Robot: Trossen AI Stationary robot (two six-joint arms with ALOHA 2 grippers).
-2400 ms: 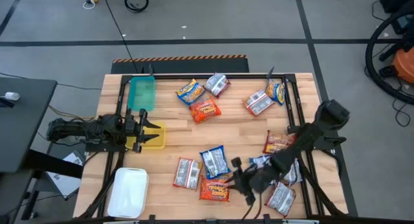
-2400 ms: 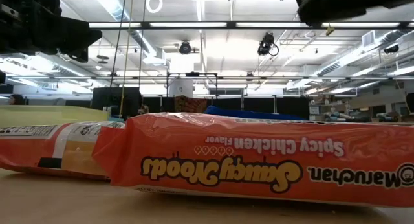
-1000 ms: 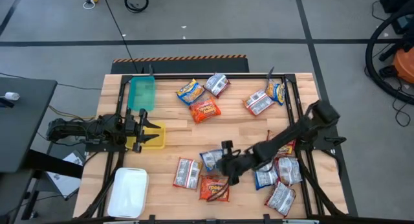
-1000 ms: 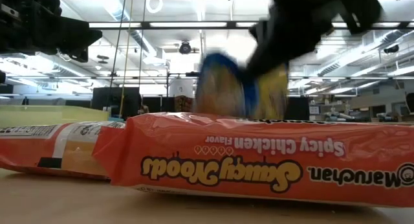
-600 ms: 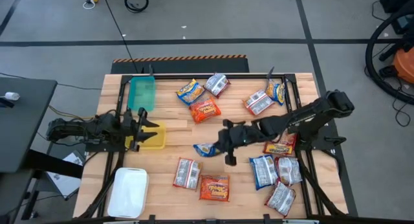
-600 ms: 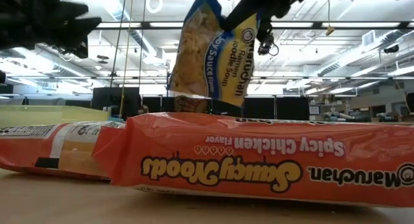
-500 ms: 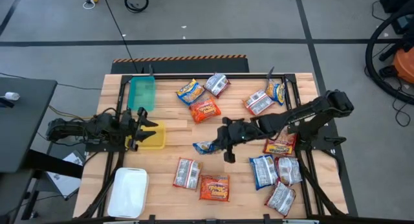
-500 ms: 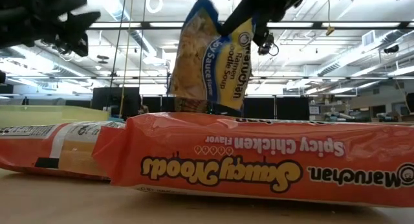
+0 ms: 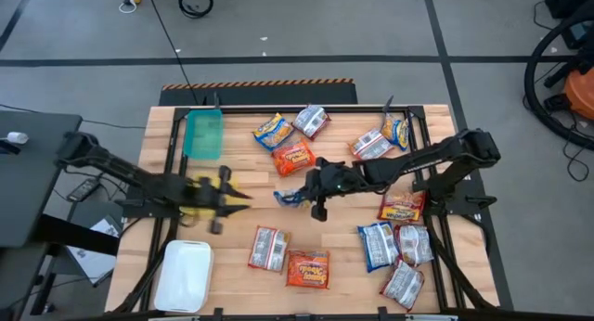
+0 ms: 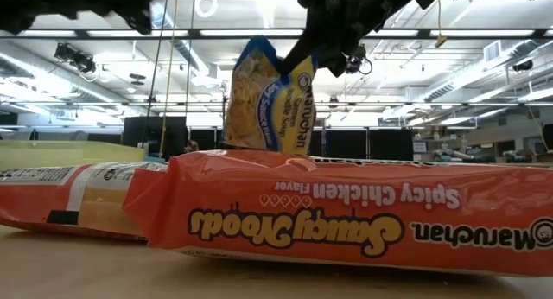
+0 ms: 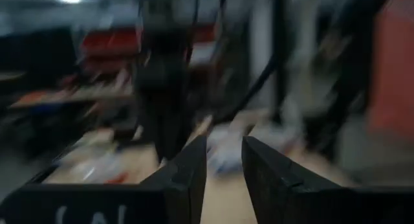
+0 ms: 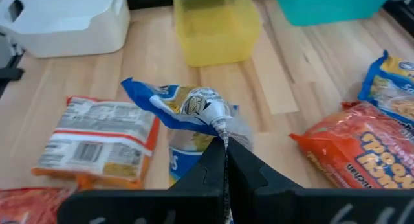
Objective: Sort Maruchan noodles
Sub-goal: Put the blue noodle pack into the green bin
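Observation:
My right gripper (image 9: 310, 193) is over the table's middle, shut on a blue-and-white noodle packet (image 9: 290, 198) that also shows in the low view (image 10: 268, 96) and the right wrist view (image 12: 187, 111). My left gripper (image 9: 234, 197) is blurred, just right of the yellow bin (image 9: 228, 181). Its fingers stand apart in the left wrist view (image 11: 224, 169) and touch nothing. More packets lie flat on the table: orange-red (image 9: 294, 158) (image 9: 307, 269), silver-white (image 9: 269, 248) and others along the right side. My right gripper pinches the blue-and-white packet between its two fingers at the crimped end seam (image 12: 220, 122). The fingers come from the table's right, slanting down. The packet hangs tilted below the fingers, lifted clear of the table; in the low view its lower end is hidden behind an orange-red packet.
A teal bin (image 9: 204, 133) sits at the far left and a white bin (image 9: 184, 275) at the near left. A big orange-red packet (image 10: 346, 217) fills the low view's foreground. Packets cluster at the near right (image 9: 394, 251) and far middle (image 9: 311, 121). Bare wood lies between the two grippers.
My right gripper has lifted the blue-and-white packet off the table and carried it toward the far edge and slightly left, the packet swinging below it. My left arm has swung from over the yellow bin toward the table's right, toward the right gripper.

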